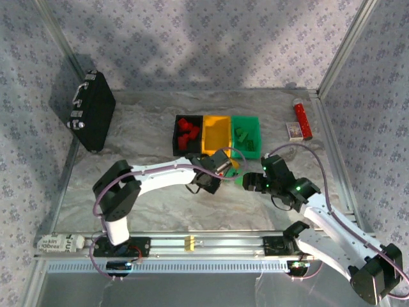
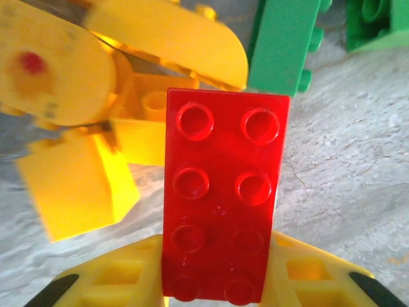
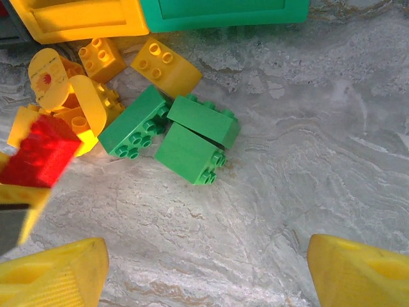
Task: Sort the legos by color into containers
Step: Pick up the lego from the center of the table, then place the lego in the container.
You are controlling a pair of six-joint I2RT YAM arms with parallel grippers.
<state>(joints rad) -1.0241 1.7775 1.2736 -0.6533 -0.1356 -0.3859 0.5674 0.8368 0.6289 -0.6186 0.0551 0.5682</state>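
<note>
Clamps a red lego (image 2: 223, 192) in the left gripper (image 2: 220, 284), close to the yellow legos (image 2: 77, 192). Hovers with the right gripper (image 3: 208, 268) spread wide, green legos (image 3: 192, 153) lying ahead, before the green container (image 3: 223, 13).

Lab rig: aluminium frame (image 1: 347, 45), patterned backdrop (image 1: 211, 38)

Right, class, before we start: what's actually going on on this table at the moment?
Two arms are sorting bricks by colour. The left gripper is shut on a red brick near the loose pile. The right gripper hangs open above three green bricks on the table. Some red bricks already lie in the black bin; yellow bricks are still loose by the yellow bin.
</note>
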